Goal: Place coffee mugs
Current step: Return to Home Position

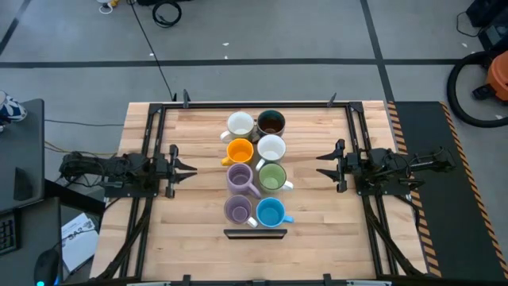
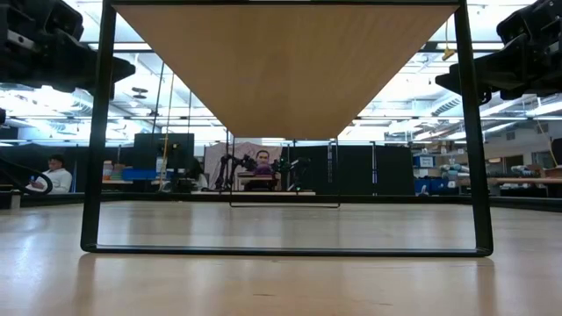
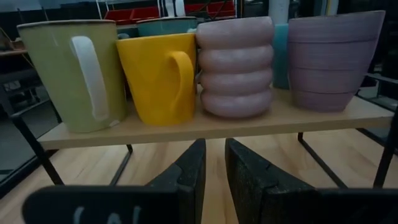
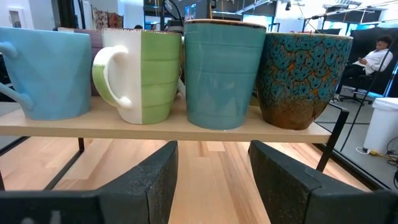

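Eight coffee mugs stand upright in two rows on a raised wooden shelf (image 3: 323, 115) at the table's middle. The left row, far to near, has a pale green mug with a white handle (image 3: 68, 74), an orange one (image 3: 155, 78), a ribbed lavender one (image 3: 236, 68) and a second lavender one (image 3: 333, 62). The right row, near to far, has light blue (image 4: 43, 71), green-and-white (image 4: 146, 74), teal (image 4: 224, 74) and dark patterned (image 4: 305, 78) mugs. My left gripper (image 1: 190, 168) is level at the table's left, slightly open and empty. My right gripper (image 1: 321, 168) is level at the right, open and empty.
The shelf stands on a black metal frame whose legs (image 2: 95, 132) and bottom bar (image 2: 285, 251) rest on the table; bare table shows beneath it. The frame's black bar (image 1: 254, 233) lies at the shelf's near end. People sit in the room beyond (image 2: 54, 175).
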You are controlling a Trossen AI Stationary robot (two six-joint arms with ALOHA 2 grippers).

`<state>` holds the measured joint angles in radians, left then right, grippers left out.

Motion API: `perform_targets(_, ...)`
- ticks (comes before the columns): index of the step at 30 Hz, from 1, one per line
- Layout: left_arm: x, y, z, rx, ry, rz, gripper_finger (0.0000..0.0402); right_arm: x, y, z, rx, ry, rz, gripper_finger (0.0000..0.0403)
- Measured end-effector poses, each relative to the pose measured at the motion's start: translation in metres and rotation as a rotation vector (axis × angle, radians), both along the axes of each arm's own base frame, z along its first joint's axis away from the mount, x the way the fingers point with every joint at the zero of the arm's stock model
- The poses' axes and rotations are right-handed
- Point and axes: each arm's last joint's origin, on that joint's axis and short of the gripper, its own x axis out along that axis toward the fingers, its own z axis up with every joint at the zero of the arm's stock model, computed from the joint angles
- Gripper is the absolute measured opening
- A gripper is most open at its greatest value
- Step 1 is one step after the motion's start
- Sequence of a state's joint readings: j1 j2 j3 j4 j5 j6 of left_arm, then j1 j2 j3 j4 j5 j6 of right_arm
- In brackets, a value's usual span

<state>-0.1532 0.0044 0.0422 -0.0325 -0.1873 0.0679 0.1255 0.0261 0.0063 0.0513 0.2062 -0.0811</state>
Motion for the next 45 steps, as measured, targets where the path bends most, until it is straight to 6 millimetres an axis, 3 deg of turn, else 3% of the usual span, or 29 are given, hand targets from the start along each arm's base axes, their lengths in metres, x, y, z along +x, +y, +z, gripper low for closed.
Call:
perform_targets(12,0.000,0.000,0.002,0.044,-0.033,0.012,0.0068,0.000,0.000,0.000,0.000,0.000,0.000,0.0205)
perform_targets(22,-0.002,0.000,0.019,0.069,-0.207,0.002,0.0068,0.000,0.000,0.000,0.000,0.000,0.000,0.0205)
perform_targets(45,0.000,0.002,-0.001,0.043,0.008,-0.003,0.0068,0.000,0.000,0.000,0.000,0.000,0.000,0.0205)
